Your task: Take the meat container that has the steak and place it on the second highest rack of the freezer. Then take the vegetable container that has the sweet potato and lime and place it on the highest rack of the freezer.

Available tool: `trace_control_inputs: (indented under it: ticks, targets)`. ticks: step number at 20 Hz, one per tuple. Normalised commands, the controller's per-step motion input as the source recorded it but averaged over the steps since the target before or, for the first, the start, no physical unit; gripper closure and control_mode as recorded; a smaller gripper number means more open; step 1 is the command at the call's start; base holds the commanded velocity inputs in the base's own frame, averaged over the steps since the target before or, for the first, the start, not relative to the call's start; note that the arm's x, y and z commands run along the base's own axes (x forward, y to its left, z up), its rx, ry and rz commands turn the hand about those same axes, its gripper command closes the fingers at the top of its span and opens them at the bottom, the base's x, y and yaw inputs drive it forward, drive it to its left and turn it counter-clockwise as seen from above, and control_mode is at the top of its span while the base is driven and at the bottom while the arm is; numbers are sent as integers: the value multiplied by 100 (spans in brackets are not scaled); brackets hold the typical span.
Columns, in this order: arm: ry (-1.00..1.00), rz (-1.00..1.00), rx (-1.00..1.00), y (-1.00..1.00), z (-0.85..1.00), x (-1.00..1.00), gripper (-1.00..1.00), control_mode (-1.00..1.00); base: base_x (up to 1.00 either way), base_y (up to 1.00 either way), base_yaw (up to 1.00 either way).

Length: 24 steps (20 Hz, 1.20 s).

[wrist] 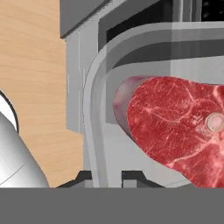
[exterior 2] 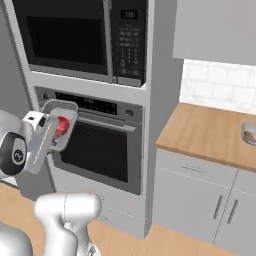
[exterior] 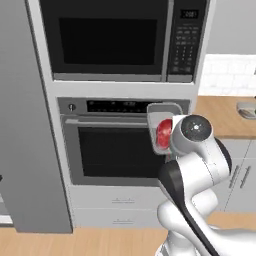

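steak [wrist: 175,127] cut off at right edge, perhaps half behind arm

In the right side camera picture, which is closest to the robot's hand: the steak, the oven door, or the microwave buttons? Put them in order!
1. The steak, in the meat container the gripper holds at its rim.
2. The oven door, just behind and to the right.
3. The microwave buttons, higher up on the right.

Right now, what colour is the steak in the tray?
Marbled red-pink steak in a light-grey tray; hand view shows it best.
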Motion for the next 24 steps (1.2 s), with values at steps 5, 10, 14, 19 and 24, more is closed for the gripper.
trace_control_inputs:
  ticks: [5, 10, 14, 19, 24]
  targets:
    - [0, 0, 0, 0, 0, 0, 100, 100, -20, 91, 30]
    - [0, 0, 0, 0, 0, 0, 100, 100, -1, 93, 19]
    - [0, 0, 0, 0, 0, 0, 100, 100, 0, 95, 11]
    - [0, 0, 0, 0, 0, 0, 100, 100, 0, 86, 7]
    - [0, 0, 0, 0, 0, 0, 100, 100, 5, 72, 2]
